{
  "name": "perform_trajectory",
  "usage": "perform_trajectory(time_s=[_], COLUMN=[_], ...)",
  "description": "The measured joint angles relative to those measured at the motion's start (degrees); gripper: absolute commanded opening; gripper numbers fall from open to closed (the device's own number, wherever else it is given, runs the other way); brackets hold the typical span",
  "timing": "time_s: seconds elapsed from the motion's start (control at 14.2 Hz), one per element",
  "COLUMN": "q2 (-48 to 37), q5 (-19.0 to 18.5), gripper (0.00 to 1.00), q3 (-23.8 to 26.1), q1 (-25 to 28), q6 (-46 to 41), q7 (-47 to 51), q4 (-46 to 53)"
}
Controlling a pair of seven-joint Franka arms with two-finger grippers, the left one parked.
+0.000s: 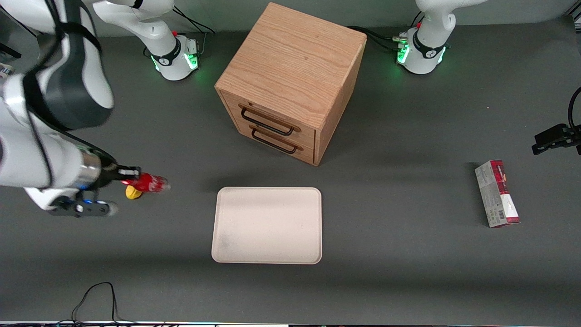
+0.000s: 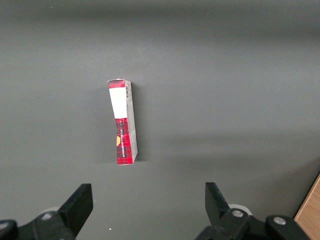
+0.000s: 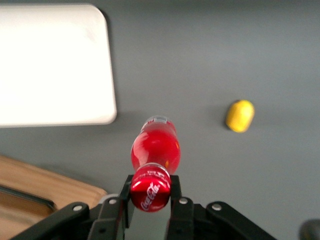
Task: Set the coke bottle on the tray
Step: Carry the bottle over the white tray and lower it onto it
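Observation:
My right gripper (image 1: 136,175) is shut on the coke bottle (image 1: 152,182), a small red bottle with a red cap. In the right wrist view the two black fingers clamp its cap end (image 3: 150,189) and the body (image 3: 155,147) hangs below, above the dark table. In the front view the gripper holds the bottle toward the working arm's end of the table, beside the cream tray (image 1: 268,225). The tray lies flat with nothing on it; a corner of it shows in the right wrist view (image 3: 55,65).
A yellow lemon-shaped lump (image 1: 132,193) lies on the table just under the held bottle, also in the right wrist view (image 3: 239,115). A wooden drawer box (image 1: 290,81) stands farther from the front camera than the tray. A red and white carton (image 1: 497,194) lies toward the parked arm's end.

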Motion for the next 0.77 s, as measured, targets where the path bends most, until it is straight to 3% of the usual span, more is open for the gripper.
perform_trajectory(time_s=[0.14,0.42,0.77], q2=[6.43,15.78,19.88], q5=[0.0,-0.03,-1.1], gripper=[0.0,0.0,0.0], q3=[2.65,3.24,3.23], q1=[0.87,4.36,5.77], q6=[6.02,18.5,22.71], q7=[7.47,14.69,16.62], q4=[4.54,7.52,8.72])
